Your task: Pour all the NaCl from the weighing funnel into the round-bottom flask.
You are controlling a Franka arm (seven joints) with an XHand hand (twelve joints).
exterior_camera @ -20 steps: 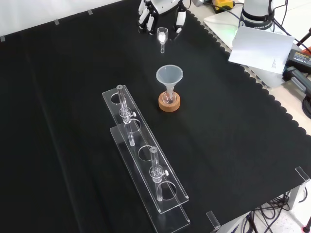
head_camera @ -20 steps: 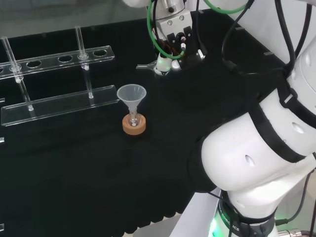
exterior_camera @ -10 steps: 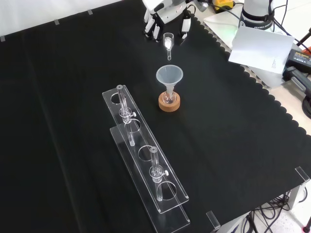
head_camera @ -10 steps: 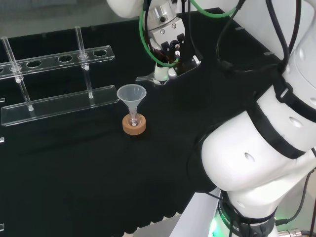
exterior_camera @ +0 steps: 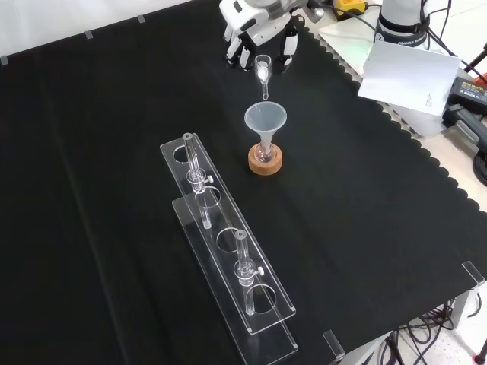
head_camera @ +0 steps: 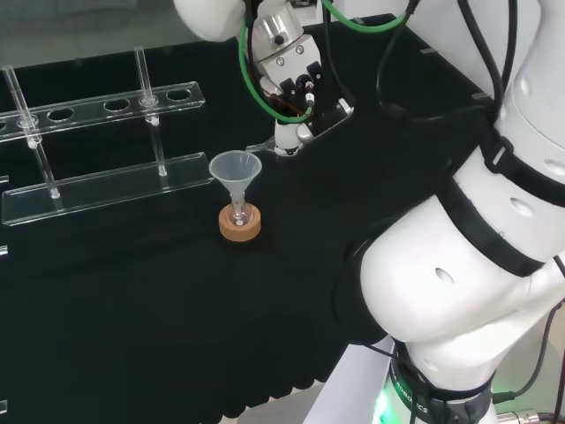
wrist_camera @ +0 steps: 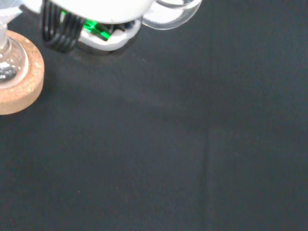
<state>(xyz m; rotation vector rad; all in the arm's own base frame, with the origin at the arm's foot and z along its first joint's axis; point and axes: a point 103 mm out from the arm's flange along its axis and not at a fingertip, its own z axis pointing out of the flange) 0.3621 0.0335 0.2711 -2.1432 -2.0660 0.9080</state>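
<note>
A small round-bottom flask (exterior_camera: pixel 263 155) sits on a cork ring (exterior_camera: pixel 265 161) mid-cloth, with a clear plastic funnel (exterior_camera: pixel 265 119) standing in its neck. In the head view the funnel (head_camera: pixel 235 169) and cork ring (head_camera: pixel 240 224) stand left of the arm. The hand (exterior_camera: pixel 257 23) is shut on the glass weighing funnel (exterior_camera: pixel 263 70), which holds white NaCl in its cup. Its spout points down toward the plastic funnel's rim, just above and behind it in the front view. In the head view the hand (head_camera: pixel 291 88) carries the weighing funnel (head_camera: pixel 284 140) right of the plastic funnel. The wrist view shows the cork ring (wrist_camera: pixel 18 77).
A clear two-tier rack (exterior_camera: pixel 228 266) with round holes lies in front of the flask in the front view, holding two glass tubes (exterior_camera: pixel 243 266). In the head view the rack (head_camera: pixel 97 141) stretches along the left. The cloth's scalloped edge (exterior_camera: pixel 426 163) runs at the right in the front view.
The hand has carried the weighing funnel toward the plastic funnel, nearer in the front view and downward in the head view. Its spout now hangs close above the funnel's rim.
</note>
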